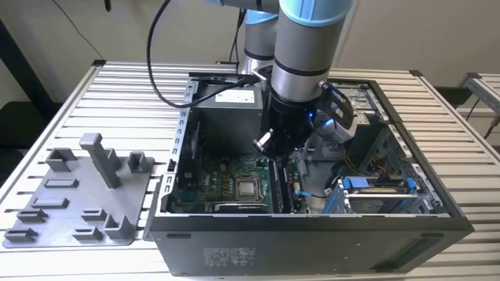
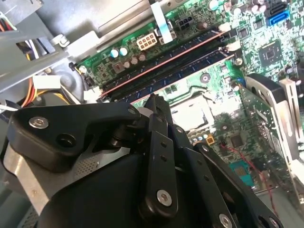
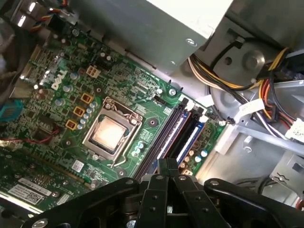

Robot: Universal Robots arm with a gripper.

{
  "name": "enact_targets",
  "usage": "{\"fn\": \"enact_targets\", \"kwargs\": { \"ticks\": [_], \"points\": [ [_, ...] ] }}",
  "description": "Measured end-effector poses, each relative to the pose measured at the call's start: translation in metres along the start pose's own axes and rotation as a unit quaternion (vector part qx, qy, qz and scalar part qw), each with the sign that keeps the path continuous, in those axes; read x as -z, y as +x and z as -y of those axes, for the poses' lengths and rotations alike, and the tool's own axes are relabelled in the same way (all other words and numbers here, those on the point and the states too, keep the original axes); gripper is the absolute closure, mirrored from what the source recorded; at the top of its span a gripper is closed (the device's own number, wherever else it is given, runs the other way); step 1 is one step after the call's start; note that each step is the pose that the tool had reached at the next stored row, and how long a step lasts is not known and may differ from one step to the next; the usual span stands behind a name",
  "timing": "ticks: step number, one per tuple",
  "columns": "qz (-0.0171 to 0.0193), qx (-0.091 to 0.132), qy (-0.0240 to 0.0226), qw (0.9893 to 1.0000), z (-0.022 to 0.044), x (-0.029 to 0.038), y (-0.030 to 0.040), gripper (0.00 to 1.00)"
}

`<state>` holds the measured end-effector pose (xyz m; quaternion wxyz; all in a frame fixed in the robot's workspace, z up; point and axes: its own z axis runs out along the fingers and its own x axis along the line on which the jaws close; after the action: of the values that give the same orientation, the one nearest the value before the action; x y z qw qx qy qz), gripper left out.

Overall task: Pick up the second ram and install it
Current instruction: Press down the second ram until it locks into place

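My gripper (image 1: 272, 151) reaches down inside the open black computer case (image 1: 312, 225), just above the green motherboard (image 1: 207, 187). In both wrist views its fingertips (image 3: 167, 162) (image 2: 154, 99) are pressed together with nothing showing between them, over one end of the long memory sockets (image 3: 183, 133). A thin dark stick with a reddish upper edge (image 2: 161, 61) stands along one socket, and a similar one (image 3: 164, 137) shows in the first wrist view. I cannot tell which of these is the second ram.
The silver processor socket (image 3: 108, 133) lies beside the memory sockets. The grey power supply (image 1: 226, 111) and bundled wires (image 3: 247, 95) crowd the far side. A blue drive cage (image 1: 375, 190) fills the exterior view's right. A grey tray with blocks (image 1: 70, 199) sits outside on the slatted table.
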<state>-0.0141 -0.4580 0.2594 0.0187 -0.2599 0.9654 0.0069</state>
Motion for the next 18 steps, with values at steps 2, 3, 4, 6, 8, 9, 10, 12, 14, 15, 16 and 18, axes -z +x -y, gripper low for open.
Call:
{"fn": "enact_targets", "kwargs": {
  "ticks": [2,3,4,6,8,9,10,12,14,15,16,18],
  "points": [
    [-0.0006,0.008,0.0009,1.0,0.0,-0.0001,0.0,0.89],
    [-0.001,0.012,0.0015,0.9999,0.0,0.0,0.0,0.89],
    [-0.0014,0.017,0.0019,0.9999,0.0,0.0,0.0,0.89],
    [-0.0019,0.026,0.0026,0.9996,0.0,0.0,0.0,0.89],
    [-0.0022,0.036,0.0029,0.9993,-0.0001,0.0,0.0,0.89],
    [-0.0023,0.042,0.0028,0.9991,0.0,0.0,0.0,0.89],
    [-0.0023,0.048,0.0028,0.9989,-0.0001,0.0,0.0,0.89],
    [-0.0022,0.06,0.0023,0.9982,-0.0001,0.0,0.0,0.89],
    [-0.0022,0.075,0.0018,0.9972,-0.0001,0.0,0.0,0.89],
    [-0.0021,0.084,0.0015,0.9965,-0.0001,-0.0001,0.0,0.89],
    [-0.0021,0.093,0.0011,0.9956,-0.0001,0.0,0.0,0.89],
    [-0.0021,0.111,0.0004,0.9938,-0.0001,-0.0001,0.0,0.89]
  ]
}}
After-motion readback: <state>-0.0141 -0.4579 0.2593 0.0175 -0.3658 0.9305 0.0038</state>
